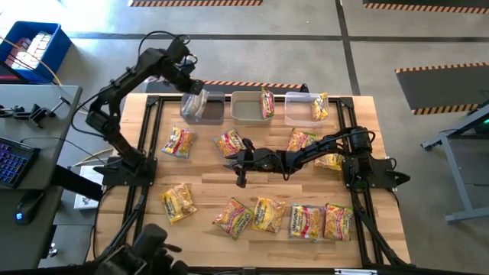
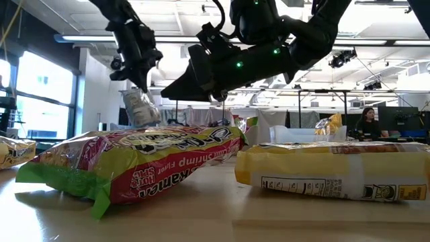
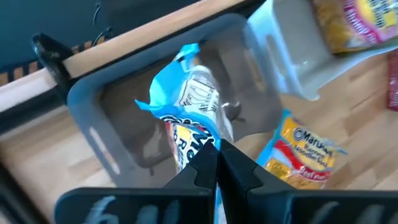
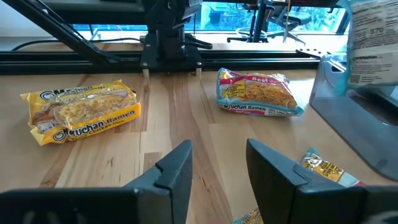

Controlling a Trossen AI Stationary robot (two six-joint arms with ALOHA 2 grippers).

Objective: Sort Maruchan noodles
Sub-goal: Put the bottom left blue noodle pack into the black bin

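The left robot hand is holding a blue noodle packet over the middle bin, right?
Not quite. The left gripper is shut on a blue noodle packet, but over the dark end bin, not the middle bin. The high view shows it.

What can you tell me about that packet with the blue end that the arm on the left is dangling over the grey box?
It is a small flat crinkly plastic noodle packet, silvery grey in the middle with a bright blue crimped end and red and yellow print. It hangs on end, pinched between the shut fingers of the left gripper, above the open dark grey rectangular plastic bin at the table's far edge. It appears to hang clear of the bin; only the fingers visibly touch it.
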